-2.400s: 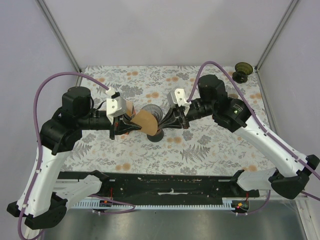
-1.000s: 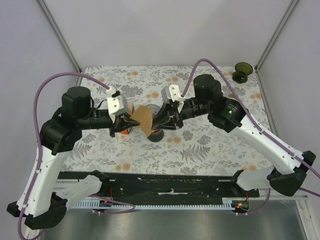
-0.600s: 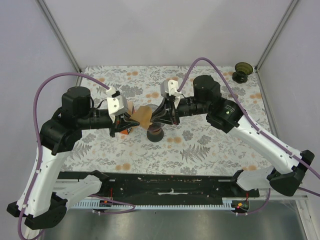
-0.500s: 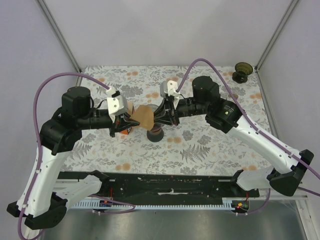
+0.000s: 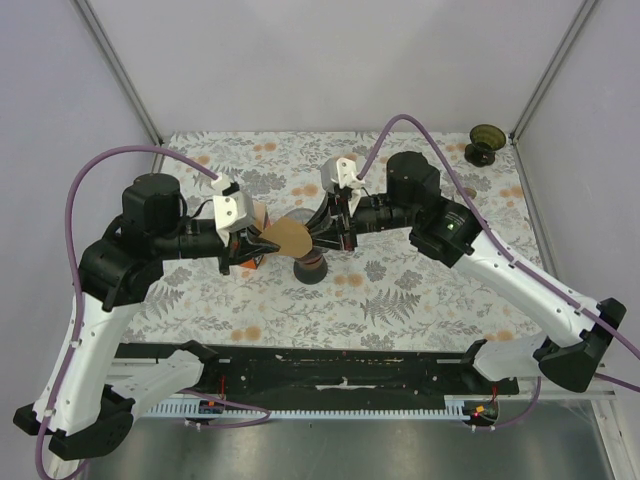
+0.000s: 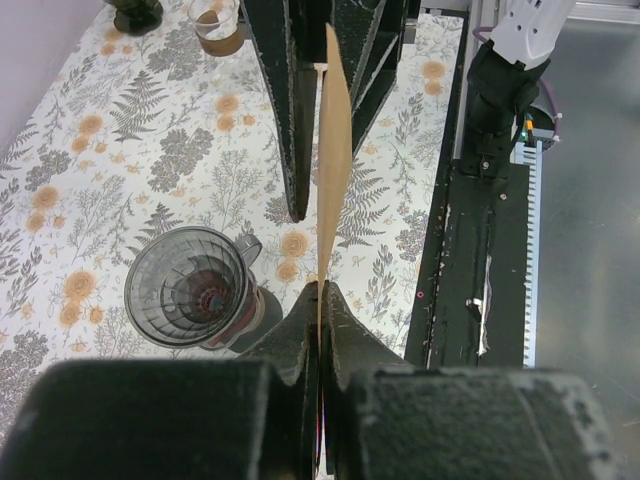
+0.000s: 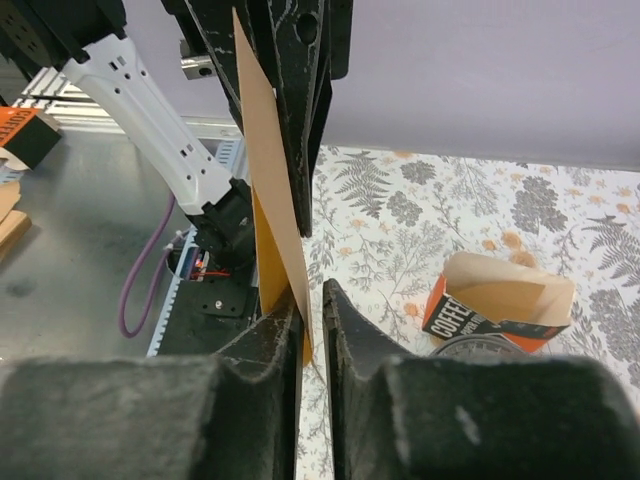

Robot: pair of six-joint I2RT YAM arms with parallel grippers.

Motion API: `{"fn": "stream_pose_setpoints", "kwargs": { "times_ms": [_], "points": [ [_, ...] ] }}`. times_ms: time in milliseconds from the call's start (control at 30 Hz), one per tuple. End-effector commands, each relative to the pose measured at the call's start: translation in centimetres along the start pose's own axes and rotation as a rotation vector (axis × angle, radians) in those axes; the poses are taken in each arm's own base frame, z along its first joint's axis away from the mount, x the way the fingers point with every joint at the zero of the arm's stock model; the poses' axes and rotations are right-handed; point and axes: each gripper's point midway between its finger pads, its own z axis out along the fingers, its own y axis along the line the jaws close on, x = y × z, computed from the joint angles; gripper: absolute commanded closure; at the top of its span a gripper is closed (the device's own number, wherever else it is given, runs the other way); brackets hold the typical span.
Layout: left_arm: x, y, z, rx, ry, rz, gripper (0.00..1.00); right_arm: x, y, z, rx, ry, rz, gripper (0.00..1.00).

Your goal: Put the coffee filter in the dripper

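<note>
Above floral table (image 5: 420, 290), coffee filter (image 5: 291, 237) stands edge-up.

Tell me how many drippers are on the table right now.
1: a clear dripper at mid-table beneath the held coffee filter. Others may hide under the arms.

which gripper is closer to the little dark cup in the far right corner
Right. The right gripper sits mid-table, nearer the dark cup; the left gripper is farther left, across the coffee filter.
</note>
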Motion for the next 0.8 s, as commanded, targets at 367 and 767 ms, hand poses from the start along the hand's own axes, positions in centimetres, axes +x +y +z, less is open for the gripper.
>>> {"fn": "stream_pose_setpoints", "kwargs": {
  "times_ms": [367, 767],
  "points": [
    [-2.1, 3.2, -0.4, -0.188, -0.066, -0.037, 0.62, -1.2, -2.5, 0.0, 0.147, -0.042, 0.072, 1.00],
    [-4.9, 11.6, -3.4, -0.616, -0.026, -0.066, 0.31, 1.9, -14.2, -4.5, 0.767, -0.078, 0.457, 1.00]
  ]
}}
